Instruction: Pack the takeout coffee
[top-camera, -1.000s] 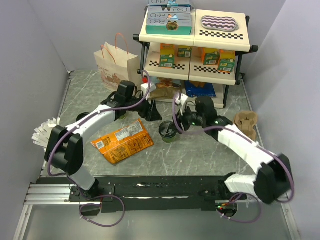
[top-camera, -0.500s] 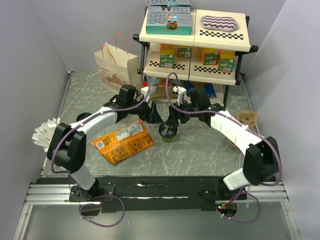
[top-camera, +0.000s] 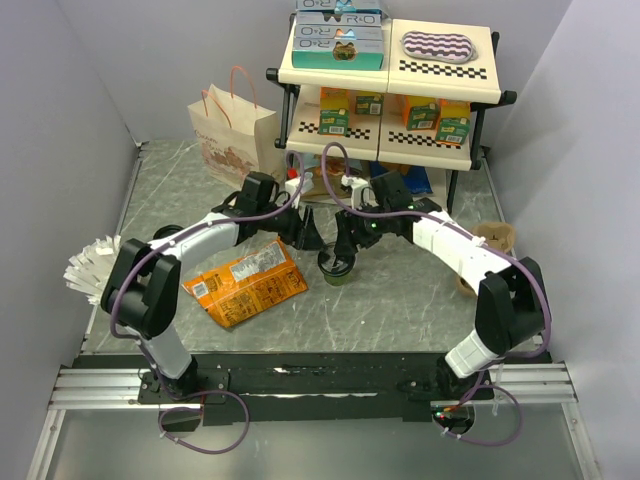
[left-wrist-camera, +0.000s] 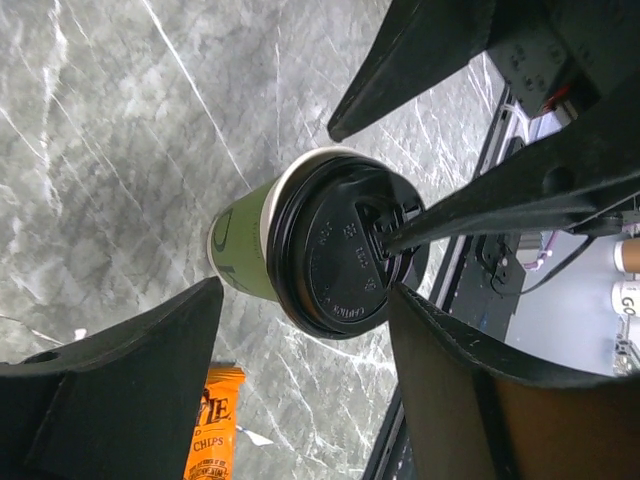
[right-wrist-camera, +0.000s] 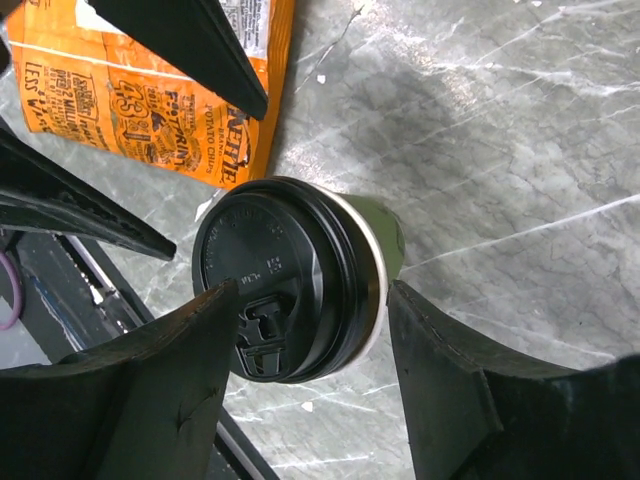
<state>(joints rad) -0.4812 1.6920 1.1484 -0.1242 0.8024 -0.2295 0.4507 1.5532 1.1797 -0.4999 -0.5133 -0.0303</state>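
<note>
The takeout coffee (top-camera: 336, 266) is a small dark green cup with a black lid, standing upright on the marble table. My right gripper (top-camera: 346, 240) is open just above it. In the right wrist view its fingers (right-wrist-camera: 312, 295) straddle the lid (right-wrist-camera: 285, 280). My left gripper (top-camera: 305, 228) is open and empty just to the cup's left. In the left wrist view (left-wrist-camera: 305, 300) the cup (left-wrist-camera: 330, 245) lies ahead between its fingers. The paper bag (top-camera: 235, 135) stands open at the back left.
An orange chips bag (top-camera: 245, 285) lies flat left of the cup. A two-tier shelf rack (top-camera: 390, 90) with boxes stands at the back. A cardboard cup carrier (top-camera: 495, 245) sits at the right. White folded paper (top-camera: 90, 265) lies at the left edge.
My right arm has come down a little and turned its gripper at the cup. My left gripper has come down a little beside the cup. The cup has not moved.
</note>
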